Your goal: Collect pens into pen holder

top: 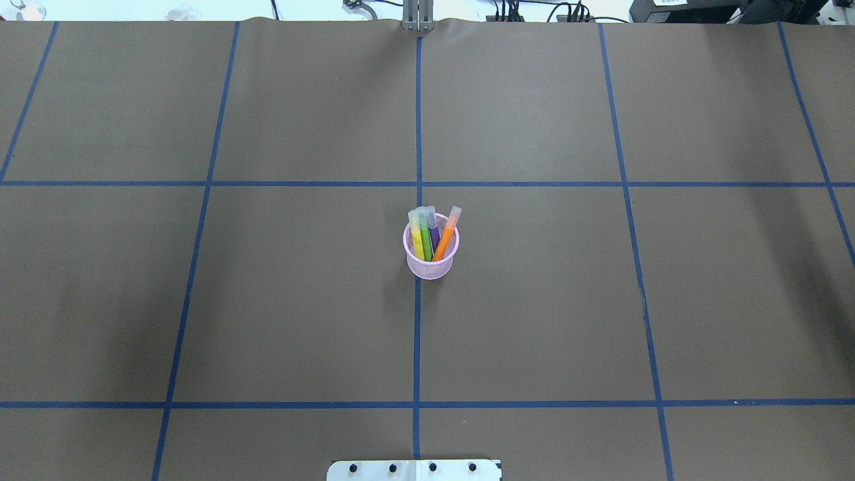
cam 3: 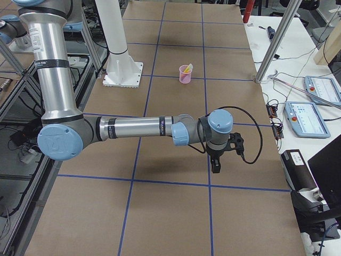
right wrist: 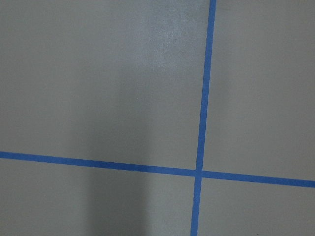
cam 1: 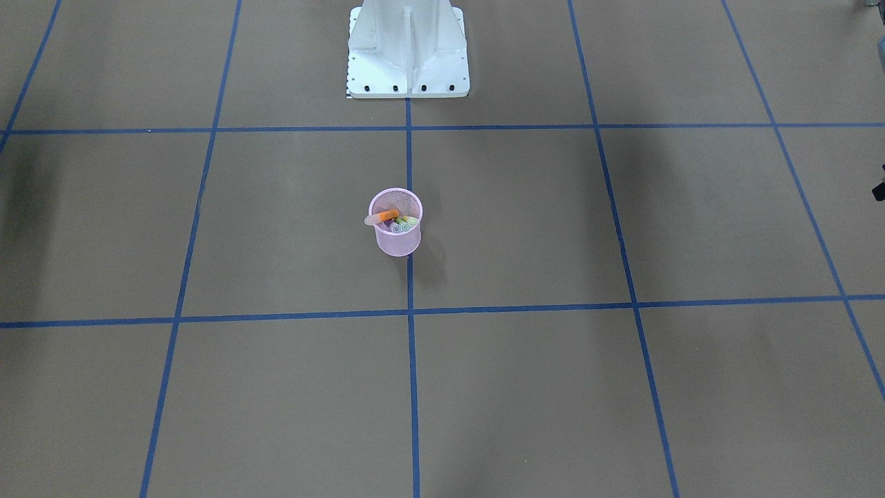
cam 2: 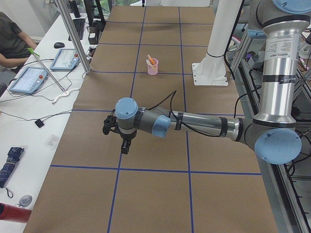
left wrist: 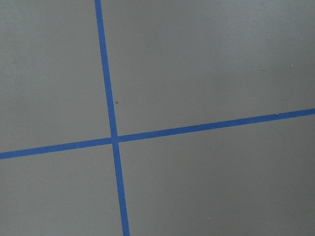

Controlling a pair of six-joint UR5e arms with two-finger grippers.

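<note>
The pink mesh pen holder (top: 431,264) stands upright at the table's middle, on a blue tape line; it also shows in the front view (cam 1: 395,232). Inside it stand an orange pen (top: 445,239), a purple pen (top: 434,235), a green pen (top: 425,244) and a yellow one (top: 416,242), cap ends up. The orange pen (cam 1: 384,216) leans over the rim. My left gripper (cam 2: 124,147) hangs over the table far from the holder; my right gripper (cam 3: 214,166) does the same at the other end. I cannot tell whether either is open or shut. Both wrist views show only bare table.
The white robot base (cam 1: 408,66) stands behind the holder. Blue tape lines grid the brown table (top: 534,300). A side desk carries control tablets (cam 2: 29,77) with a seated person (cam 2: 12,43) beside them, and metal posts (cam 3: 277,42) rise at the table's edge.
</note>
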